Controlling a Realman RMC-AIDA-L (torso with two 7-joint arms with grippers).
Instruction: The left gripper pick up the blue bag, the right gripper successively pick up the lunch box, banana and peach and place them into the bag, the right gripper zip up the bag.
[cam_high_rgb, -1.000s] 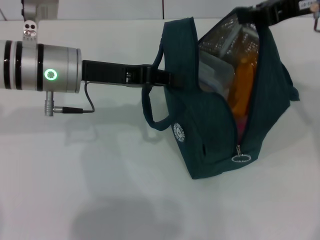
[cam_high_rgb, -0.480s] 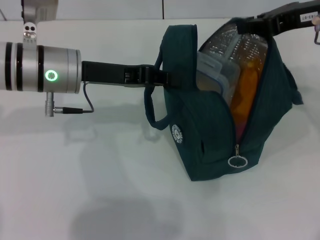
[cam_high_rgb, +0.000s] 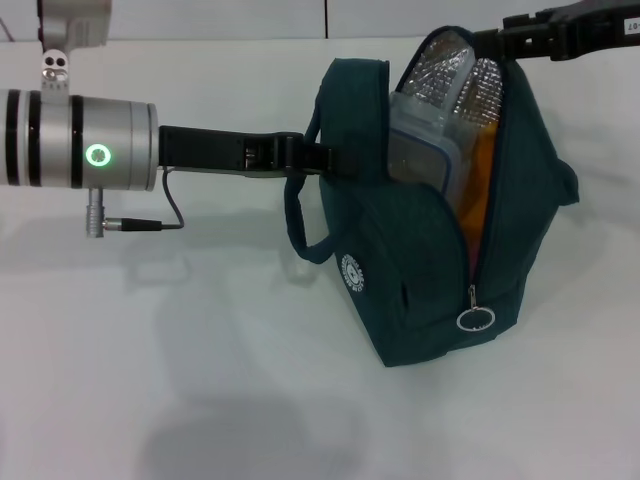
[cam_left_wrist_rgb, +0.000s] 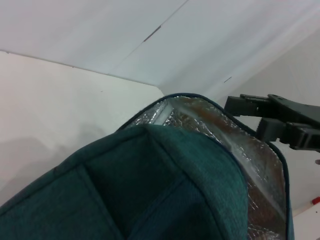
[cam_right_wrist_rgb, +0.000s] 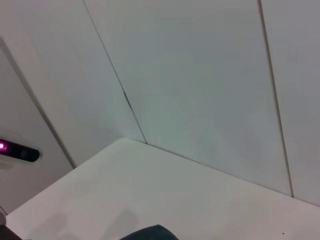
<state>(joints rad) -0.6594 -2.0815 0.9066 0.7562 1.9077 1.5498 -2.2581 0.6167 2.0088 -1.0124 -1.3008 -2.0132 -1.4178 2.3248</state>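
Observation:
The blue bag (cam_high_rgb: 420, 290) stands open on the white table, its silver lining showing. My left gripper (cam_high_rgb: 318, 159) is shut on the bag's left wall by the handle loop; the bag's fabric (cam_left_wrist_rgb: 150, 185) fills the lower part of the left wrist view. My right gripper (cam_high_rgb: 492, 41) is opening at the top of the bag's far flap and also shows as the right gripper (cam_left_wrist_rgb: 250, 112) in the left wrist view. Inside the bag the clear lunch box (cam_high_rgb: 425, 145) stands on edge. Beside it are the orange-yellow banana (cam_high_rgb: 481, 185) and a pink sliver of the peach (cam_high_rgb: 478, 252). The zip's ring pull (cam_high_rgb: 477, 320) hangs low at the front.
The white table (cam_high_rgb: 200, 380) extends in front of and left of the bag. A white panelled wall (cam_right_wrist_rgb: 200, 75) stands behind the table. My left arm's silver forearm (cam_high_rgb: 80, 140) reaches in from the left at bag height.
The right gripper has shifted and drawn the far flap more upright, narrowing the opening. The lunch box now stands steeper, hiding more of the banana. The left gripper holds still.

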